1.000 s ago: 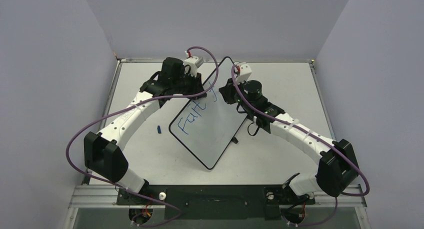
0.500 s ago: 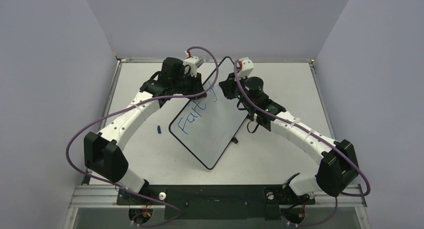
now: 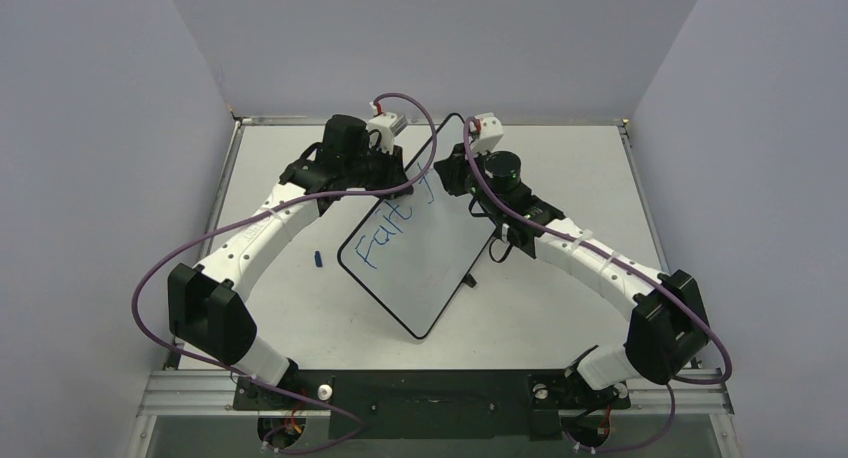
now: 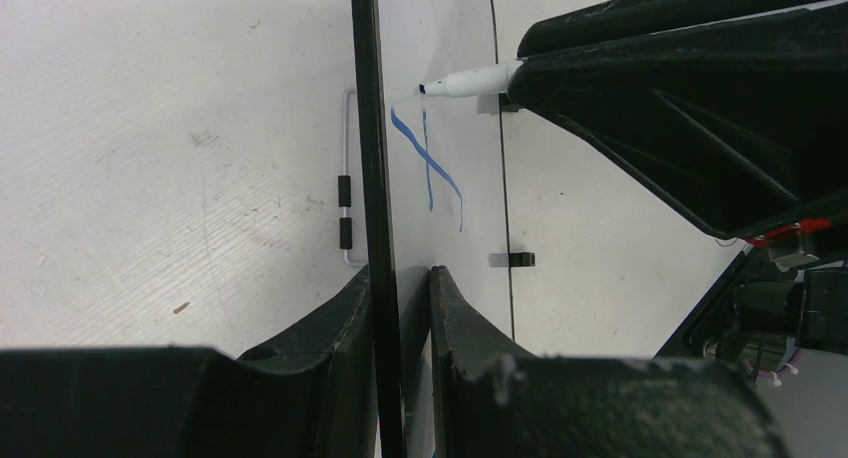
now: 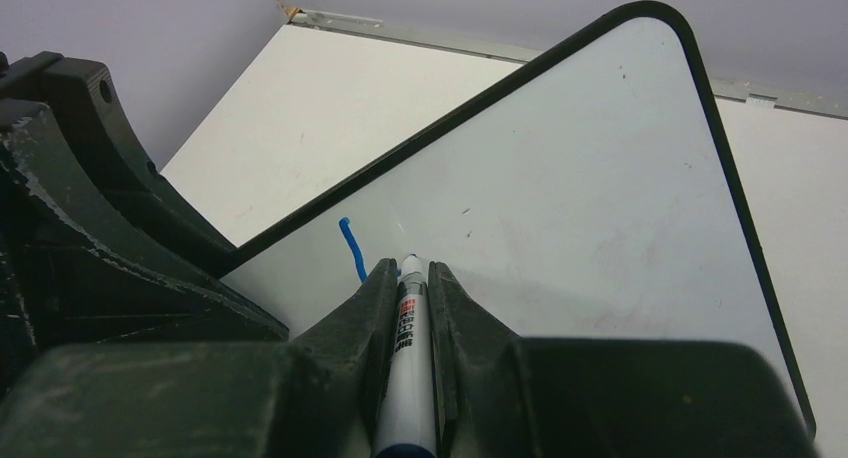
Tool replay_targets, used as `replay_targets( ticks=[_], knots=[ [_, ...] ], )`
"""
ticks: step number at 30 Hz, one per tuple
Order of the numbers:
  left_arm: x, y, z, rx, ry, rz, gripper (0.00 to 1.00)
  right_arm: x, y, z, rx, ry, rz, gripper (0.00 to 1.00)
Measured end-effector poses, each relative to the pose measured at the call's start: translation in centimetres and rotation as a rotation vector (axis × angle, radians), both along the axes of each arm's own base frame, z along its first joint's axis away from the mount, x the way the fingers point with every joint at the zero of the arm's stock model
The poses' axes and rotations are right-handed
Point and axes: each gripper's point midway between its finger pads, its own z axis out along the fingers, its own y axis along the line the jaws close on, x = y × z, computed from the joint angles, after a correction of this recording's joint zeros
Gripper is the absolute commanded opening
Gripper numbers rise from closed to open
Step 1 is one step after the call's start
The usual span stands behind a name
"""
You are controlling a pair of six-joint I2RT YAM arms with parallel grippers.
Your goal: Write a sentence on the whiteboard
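Observation:
The whiteboard [image 3: 420, 268] stands tilted on the table with its black frame clamped at the upper left edge by my left gripper [image 3: 403, 185], one finger on each side of the frame [image 4: 400, 273]. Blue letters of the sentence [image 3: 385, 233] run across its upper half, and more blue strokes [image 4: 428, 163] show in the left wrist view. My right gripper [image 3: 452, 178] is shut on a white marker [image 5: 408, 348]. The marker tip [image 4: 425, 88] sits at the board surface [image 5: 600, 178], just beside a short blue stroke [image 5: 350, 246].
A small blue cap [image 3: 318, 258] lies on the table left of the board. A thin metal wire stand [image 4: 346, 178] shows behind the board's frame. Purple walls close in on three sides, and a metal rail [image 3: 430, 383] runs along the near edge.
The right arm has shifted a little, its elbow drawing inward and the wrist edging toward the far end of the board. The left arm and the board are still.

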Motion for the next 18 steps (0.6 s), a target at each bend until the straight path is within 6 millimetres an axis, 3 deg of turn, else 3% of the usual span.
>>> replay_targets(
  ticks=[7,18],
  knots=[
    [0.0,0.0,0.0,0.002,0.0,0.002,0.0,0.0,0.0,-0.3,0.006,0.004,-0.004,0.0],
    [0.2,0.4,-0.2,0.012,0.004,0.024,0.0,-0.4,-0.8,-3.1,-0.012,0.037,-0.031,0.0]
  ],
)
